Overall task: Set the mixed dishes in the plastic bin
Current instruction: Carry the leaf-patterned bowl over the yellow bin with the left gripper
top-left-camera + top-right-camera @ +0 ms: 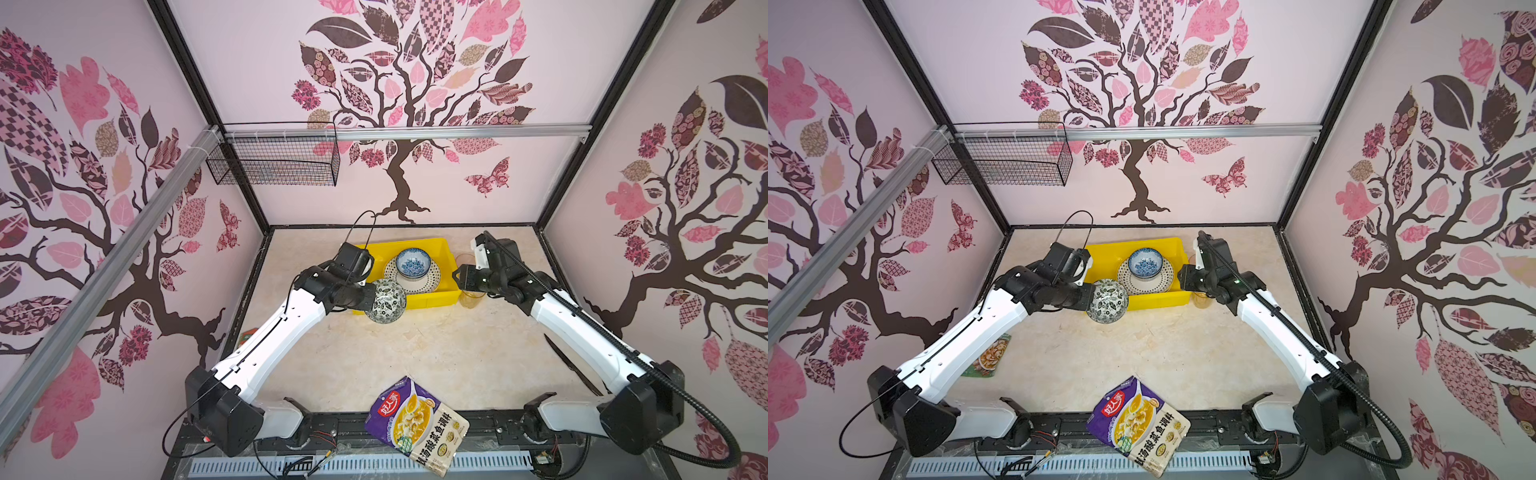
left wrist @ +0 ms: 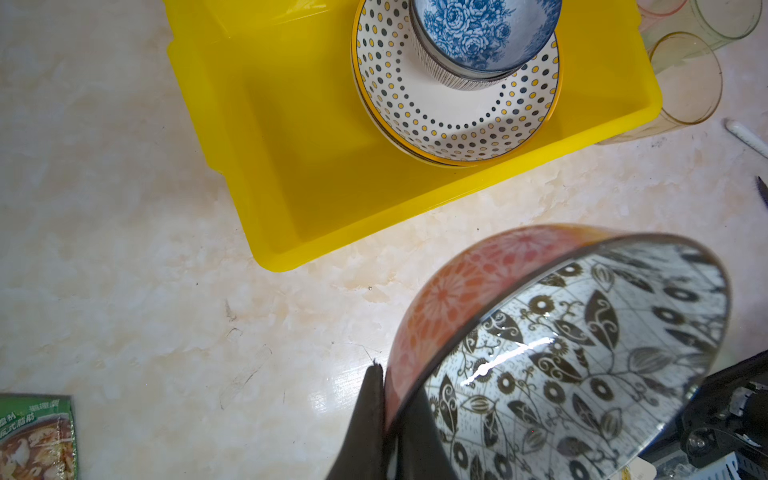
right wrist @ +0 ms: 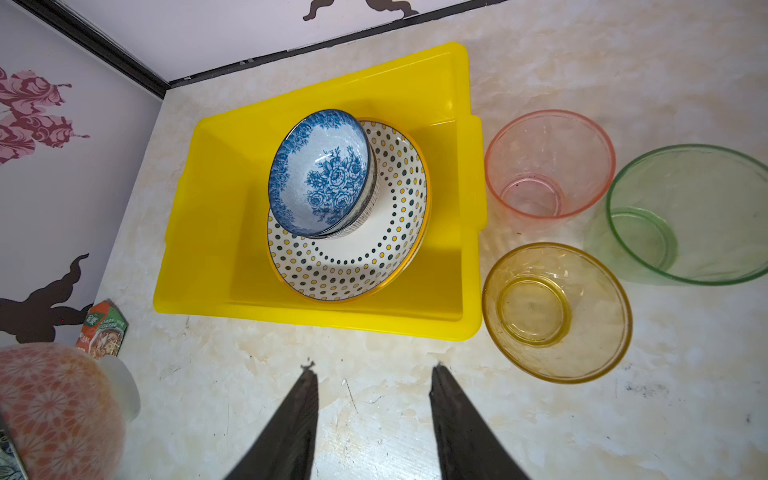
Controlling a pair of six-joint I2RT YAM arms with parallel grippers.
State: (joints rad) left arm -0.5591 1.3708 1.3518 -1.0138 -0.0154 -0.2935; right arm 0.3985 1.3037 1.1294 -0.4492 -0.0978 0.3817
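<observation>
Bowl (image 1: pixel 388 300) there, the black-and-white one: which way's it facing?

Tipped on edge, mouth tilted up toward the front of the table (image 1: pixel 415 353), orange outside turned to the bin (image 1: pixel 432 300). It's round, so there's no long side to speak of.

Where is it?

Up in the air. From above it overlaps the bin's near left corner.

What's got it?

The left claw (image 2: pixel 392 395), pinched tight on the rim, one finger inside and one on the orange outside.

And the right claw (image 3: pixel 374 370)?

Jaws partly apart, nothing between them, touching nothing. It hangs over bare table before the bin's near right corner. Three tumblers (image 3: pixel 557 311) stand just beside the bin there.

Anything in the bin?

A dotted plate (image 3: pixel 353 266) lying toward the right end, with a blue bowl (image 3: pixel 320 174) stacked upright on it.
</observation>
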